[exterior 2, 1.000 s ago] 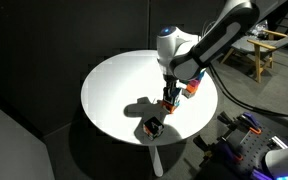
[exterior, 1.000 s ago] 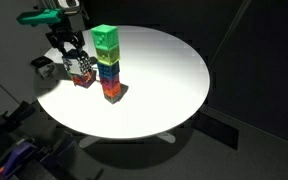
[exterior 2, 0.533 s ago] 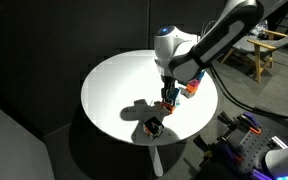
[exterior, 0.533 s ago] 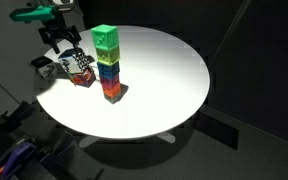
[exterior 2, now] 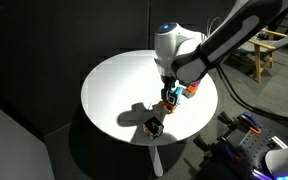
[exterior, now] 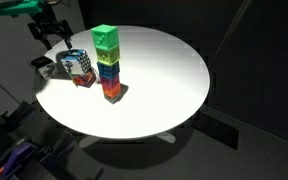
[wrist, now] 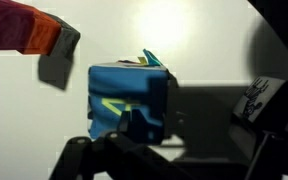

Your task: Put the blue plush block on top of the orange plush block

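On the white table (exterior: 164, 70), the blue plush block (exterior: 77, 62) is seen resting atop the orange plush block (exterior: 85, 81), the gripper (exterior: 49, 35) is held spread and empty above them, so only a clear retreat is judged needed.

The arm (exterior 2: 219, 40) is smooth and white-grey, with 1 rounded joint cap (exterior 2: 166, 36) carrying a blue spot. At 6 o'clock below it, the gripper (exterior 2: 168, 98) is black, beside a teal piece (exterior: 24, 7).

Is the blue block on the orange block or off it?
On. In an exterior view the blue block sits atop the orange block; the end effector hangs above, apart.
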Robot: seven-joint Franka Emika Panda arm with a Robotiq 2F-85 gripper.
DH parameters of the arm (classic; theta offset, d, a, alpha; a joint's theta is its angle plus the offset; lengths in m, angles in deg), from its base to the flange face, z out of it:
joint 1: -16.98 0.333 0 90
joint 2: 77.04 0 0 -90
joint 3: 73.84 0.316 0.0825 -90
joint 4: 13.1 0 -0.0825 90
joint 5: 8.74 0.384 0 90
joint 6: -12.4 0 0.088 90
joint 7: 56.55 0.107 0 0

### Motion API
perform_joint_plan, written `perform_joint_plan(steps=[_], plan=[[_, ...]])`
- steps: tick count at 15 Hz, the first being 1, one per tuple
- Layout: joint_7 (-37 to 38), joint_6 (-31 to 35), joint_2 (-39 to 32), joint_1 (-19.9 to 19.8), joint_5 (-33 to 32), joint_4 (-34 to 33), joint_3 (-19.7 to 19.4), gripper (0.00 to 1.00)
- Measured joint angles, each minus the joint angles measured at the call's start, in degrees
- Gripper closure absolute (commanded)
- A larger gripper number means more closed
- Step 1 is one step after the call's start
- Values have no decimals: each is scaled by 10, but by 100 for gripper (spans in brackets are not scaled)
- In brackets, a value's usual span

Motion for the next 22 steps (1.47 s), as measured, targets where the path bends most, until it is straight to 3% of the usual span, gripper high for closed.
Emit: perform_joint_plan(steps=[3, 13, 22], plan=[[-1, 1, 13, -1, 21, 11, 5, 0], [-4, -2, 61, -6, 189, 23, 46, 0], [145, -63, 131, 3, 180, 30, 46, 0]])
